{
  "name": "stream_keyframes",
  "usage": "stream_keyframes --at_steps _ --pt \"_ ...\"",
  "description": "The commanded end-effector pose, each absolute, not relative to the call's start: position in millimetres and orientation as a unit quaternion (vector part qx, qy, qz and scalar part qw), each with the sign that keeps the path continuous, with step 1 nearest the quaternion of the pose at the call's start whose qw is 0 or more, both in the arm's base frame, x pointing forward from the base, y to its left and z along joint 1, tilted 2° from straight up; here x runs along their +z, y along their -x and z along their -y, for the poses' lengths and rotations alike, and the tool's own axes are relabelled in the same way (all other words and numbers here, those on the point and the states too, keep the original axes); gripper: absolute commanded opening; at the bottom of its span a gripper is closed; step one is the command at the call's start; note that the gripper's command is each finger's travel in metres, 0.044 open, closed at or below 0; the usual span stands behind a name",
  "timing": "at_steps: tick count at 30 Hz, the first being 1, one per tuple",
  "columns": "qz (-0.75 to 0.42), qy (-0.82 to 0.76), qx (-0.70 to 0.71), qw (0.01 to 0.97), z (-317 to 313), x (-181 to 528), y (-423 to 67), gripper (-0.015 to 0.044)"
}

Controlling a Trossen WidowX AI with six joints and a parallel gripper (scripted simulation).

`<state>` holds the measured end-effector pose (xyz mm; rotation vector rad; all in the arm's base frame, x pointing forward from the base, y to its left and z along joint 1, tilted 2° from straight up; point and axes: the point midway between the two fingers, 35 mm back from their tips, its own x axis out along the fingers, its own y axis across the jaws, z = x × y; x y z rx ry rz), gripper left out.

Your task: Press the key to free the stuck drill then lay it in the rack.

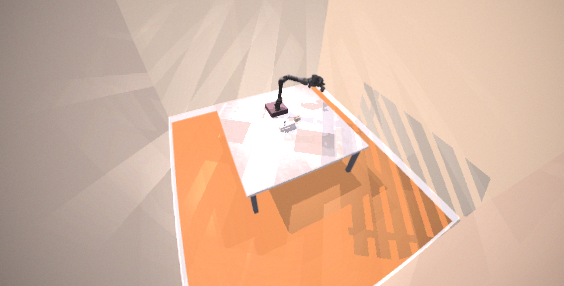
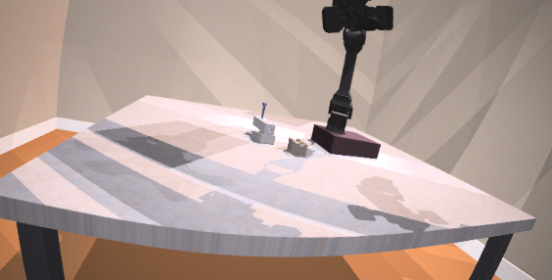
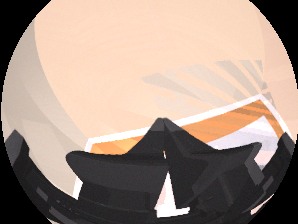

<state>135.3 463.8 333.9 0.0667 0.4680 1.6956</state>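
The gripper (image 3: 164, 156) was closed on nothing, fingertips together (probably to poke the key), high up and well away from the drill (image 2: 264, 111) standing in its block

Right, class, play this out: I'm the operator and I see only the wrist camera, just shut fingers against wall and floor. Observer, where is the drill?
Observer: The drill stands upright in a grey block on the table.
Operator: How near is my gripper?
Observer: Far off. The gripper hangs high near the table's far corner, shut on nothing.
Operator: And the rack?
Observer: A small tan rack sits between the block and the arm's base, touching neither.
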Motion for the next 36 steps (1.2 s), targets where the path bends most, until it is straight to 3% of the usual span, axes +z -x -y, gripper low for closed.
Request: stream_keyframes --at_steps 1,10,18,25,32,36 --pt "-0.245 -0.012 0.681 0.69 -442.8 303.7 -186.1 0.0" --pt "-0.358 0.028 0.503 0.786 -349.1 230.0 -293.7 0.0" --pt "-0.471 0.059 0.336 0.813 -232.5 170.5 -343.7 0.0" --pt "-0.579 0.076 0.196 0.788 -118.8 128.7 -344.3 0.0" --pt "-0.688 0.075 0.08 0.718 -15.8 103.4 -305.4 0.0" --pt "-0.708 0.075 0.063 0.699 1.5 100.4 -294.2 0.0"
